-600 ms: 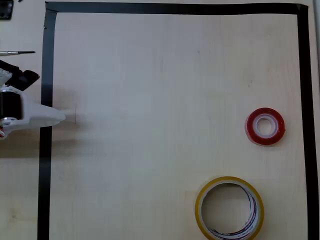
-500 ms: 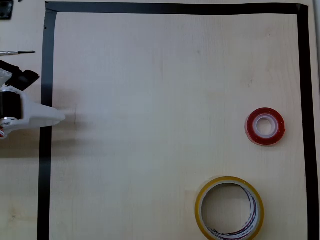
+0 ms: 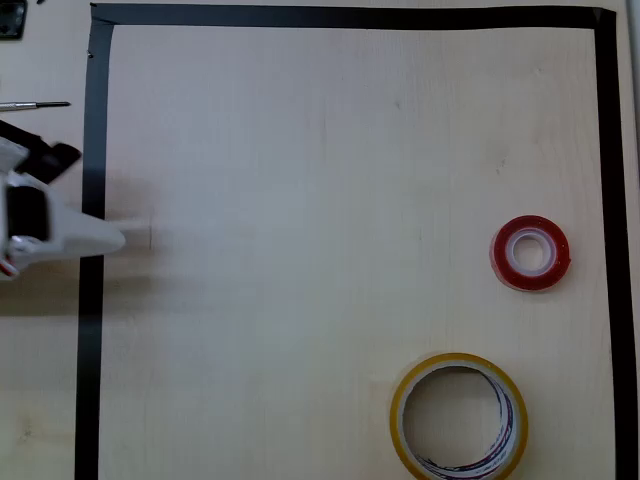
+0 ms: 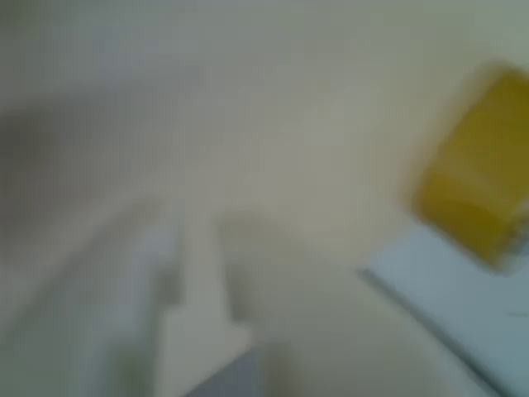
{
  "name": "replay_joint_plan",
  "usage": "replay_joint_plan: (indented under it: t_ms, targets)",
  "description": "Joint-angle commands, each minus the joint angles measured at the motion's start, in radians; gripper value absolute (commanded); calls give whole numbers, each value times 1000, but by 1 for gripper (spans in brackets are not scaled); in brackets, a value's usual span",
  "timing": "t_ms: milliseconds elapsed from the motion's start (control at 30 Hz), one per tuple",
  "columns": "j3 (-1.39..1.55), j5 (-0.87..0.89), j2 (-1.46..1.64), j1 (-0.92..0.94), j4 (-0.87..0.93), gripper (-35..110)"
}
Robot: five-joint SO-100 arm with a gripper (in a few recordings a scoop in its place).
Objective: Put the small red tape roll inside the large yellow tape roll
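The red roll point(image 3: 530, 253) is lying flat at the right of the overhead view, hole up, with its white core showing. It is looking light and stiff, a hard little ring that should keep its shape under a pinch, though its glossy outer face may be slippery. The best hold is likely one finger down the hole and the other outside, clamping the wall; squeezing across the whole ring would also work.

The yellow roll point(image 3: 459, 415) is lying flat below it, at the bottom edge, near but apart, its wide hole facing up and open to take the red one.

The gripper point(image 3: 112, 236) is sitting far off at the left edge, over the black tape border point(image 3: 93, 150). Its fingers are together, though the wrist view is blurring everything.
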Motion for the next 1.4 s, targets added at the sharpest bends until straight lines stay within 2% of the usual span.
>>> replay_joint_plan:
  t_ms: [0,100,167,267,533,700,1000,1367]
  targets:
    - [-86,26,12,-12,-15,0]
    - [-202,26,-3,-63,-110,0]
    - [-291,18,-124,-98,-181,0]
    - [-439,18,-357,-129,-229,0]
    - [-606,18,-594,-179,-301,0]
    - [-641,17,-699,-143,-399,0]
    - [-764,26,-1035,-109,-683,0]
    - [-1075,35,-1414,-100,-788,0]
